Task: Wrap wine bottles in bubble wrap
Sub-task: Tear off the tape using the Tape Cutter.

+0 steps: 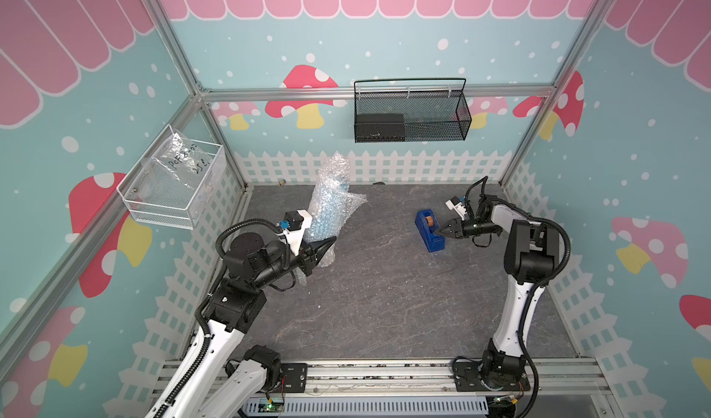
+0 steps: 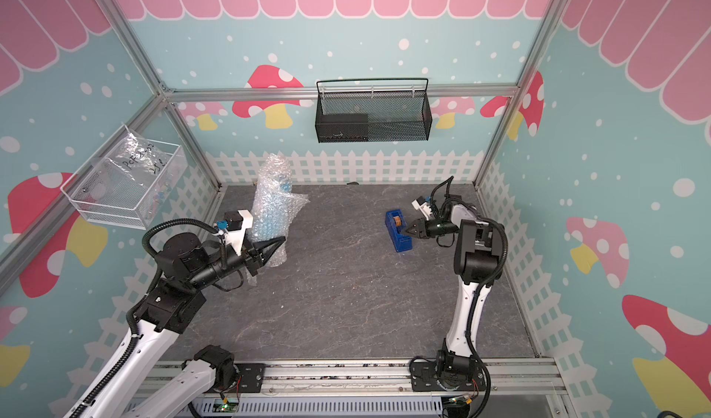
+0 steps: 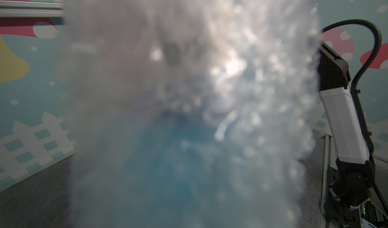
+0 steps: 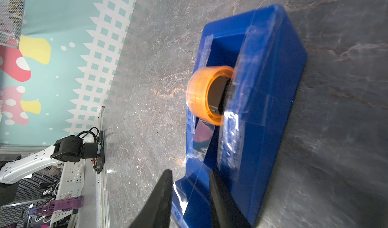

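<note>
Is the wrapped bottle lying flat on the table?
No, the bottle stands upright inside the bubble wrap, which the left gripper pinches.

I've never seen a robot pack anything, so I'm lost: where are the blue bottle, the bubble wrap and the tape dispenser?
blue bottle point(image 1: 322, 223), in a top view, body behind the wrap
bubble wrap point(image 1: 335, 165), in a top view, loose upper end
tape dispenser point(image 4: 273, 86), right wrist view, blue side wall

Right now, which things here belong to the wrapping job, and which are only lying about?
Job: blue bottle, bubble wrap around it, tape dispenser.
Lying about: clear bag with handwriting, in the white wall basket; black mesh basket on the back wall.
</note>
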